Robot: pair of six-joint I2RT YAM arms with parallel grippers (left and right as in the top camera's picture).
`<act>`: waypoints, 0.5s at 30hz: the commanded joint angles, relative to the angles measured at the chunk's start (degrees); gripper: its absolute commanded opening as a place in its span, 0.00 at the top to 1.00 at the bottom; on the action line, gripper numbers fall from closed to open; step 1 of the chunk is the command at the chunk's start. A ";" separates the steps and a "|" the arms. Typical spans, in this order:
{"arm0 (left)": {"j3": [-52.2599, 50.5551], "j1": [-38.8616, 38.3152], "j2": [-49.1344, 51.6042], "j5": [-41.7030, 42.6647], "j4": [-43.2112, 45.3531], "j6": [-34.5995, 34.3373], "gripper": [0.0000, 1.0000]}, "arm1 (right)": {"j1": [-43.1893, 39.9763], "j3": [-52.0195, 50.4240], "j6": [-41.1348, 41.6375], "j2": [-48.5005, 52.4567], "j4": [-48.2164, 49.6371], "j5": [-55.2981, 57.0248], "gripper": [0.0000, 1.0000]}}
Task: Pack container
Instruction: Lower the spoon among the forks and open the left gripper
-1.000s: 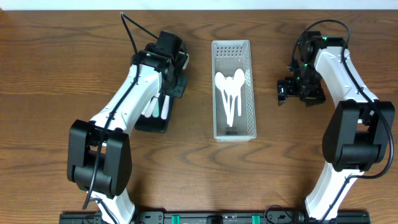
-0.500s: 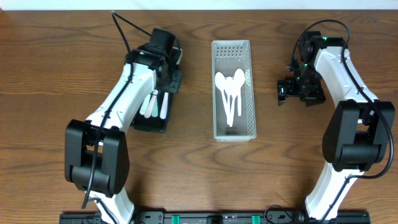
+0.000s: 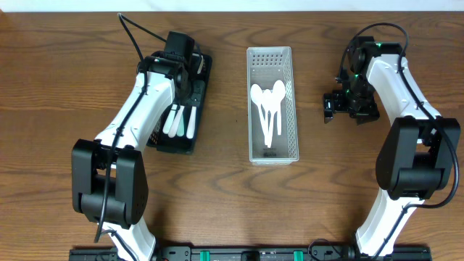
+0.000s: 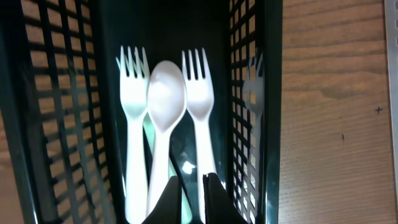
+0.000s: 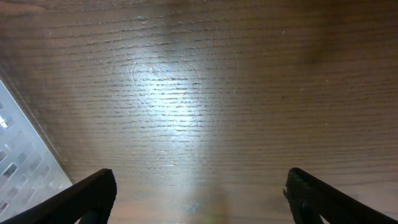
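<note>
Now the left gripper (image 4: 190, 198) hangs over the black basket (image 4: 62, 93) on the left. Its fingers are almost shut, and it seems to hold nothing. Two white forks (image 4: 198, 93) and a spoon (image 4: 165, 93) lie in the basket. The clear container (image 3: 296, 109) sits in the middle with white spoons (image 3: 267, 109) inside. The right gripper (image 5: 199, 193) is wide open over the table (image 5: 186, 93).

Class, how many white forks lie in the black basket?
2. One fork lies left of the spoon, a second fork right of it, inside the black basket. Others may be hidden underneath.
</note>
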 commanded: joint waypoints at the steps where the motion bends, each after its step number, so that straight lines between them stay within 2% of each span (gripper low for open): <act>1: -1.46 0.15 1.11 3.37 -0.96 -2.69 0.94 | -0.20 -0.04 -0.70 0.35 -0.07 -0.39 0.10; 5: -1.73 -0.59 1.31 7.37 -2.19 -4.76 0.94 | -0.20 -0.04 -0.68 0.35 -0.07 -0.39 0.10; 15: -1.73 -6.75 1.31 7.39 -3.28 -7.78 0.94 | -0.20 -0.04 -0.70 0.35 -0.07 -0.39 0.10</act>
